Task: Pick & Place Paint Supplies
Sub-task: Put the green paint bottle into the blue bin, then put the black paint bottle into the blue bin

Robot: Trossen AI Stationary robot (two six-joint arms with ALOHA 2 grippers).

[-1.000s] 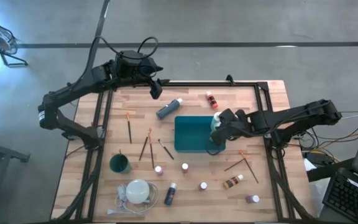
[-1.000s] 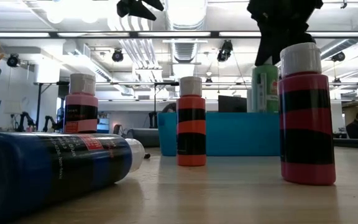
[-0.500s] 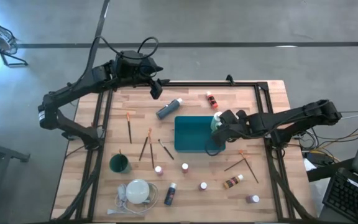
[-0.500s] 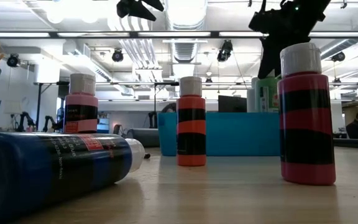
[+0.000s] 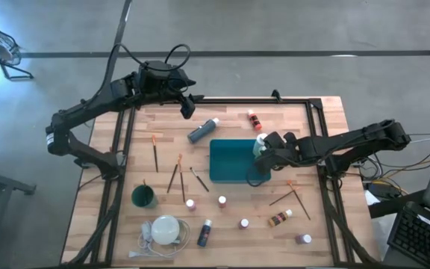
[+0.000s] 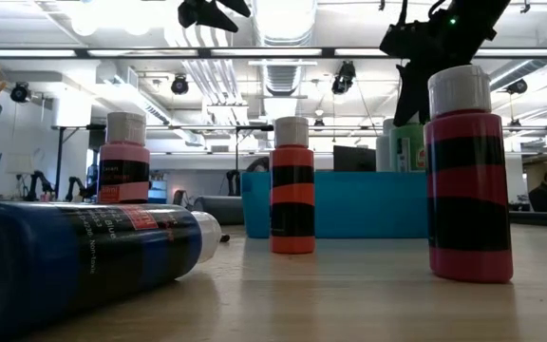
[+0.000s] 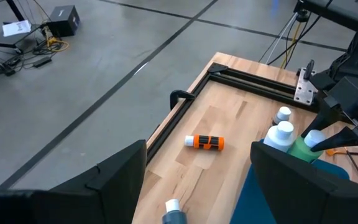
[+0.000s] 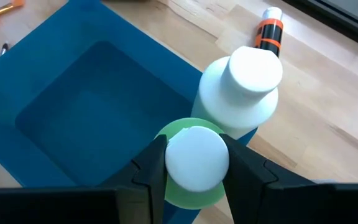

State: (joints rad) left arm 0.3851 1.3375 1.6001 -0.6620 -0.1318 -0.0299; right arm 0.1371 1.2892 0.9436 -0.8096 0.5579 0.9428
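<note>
Right gripper [image 8: 192, 163] clamps the green bottle's [image 8: 188, 186] white cap above the teal tray's [image 5: 230, 161] corner, beside a pale bottle [image 8: 241, 93].

Green bottle [image 8: 191, 168] upright, white cap, at tray's right edge, beside pale bottle [image 8: 238, 96]. Orange bottle [image 5: 254, 119] lying near back edge. Grey bottle [image 5: 202, 131] lying. Brushes [image 5: 176, 175] scattered.

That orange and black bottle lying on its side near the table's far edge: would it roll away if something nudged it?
Probably. The orange and black bottle looks round and lies flat on smooth wood, so a sideways push would likely roll it. It looks small, so probably light.
</note>
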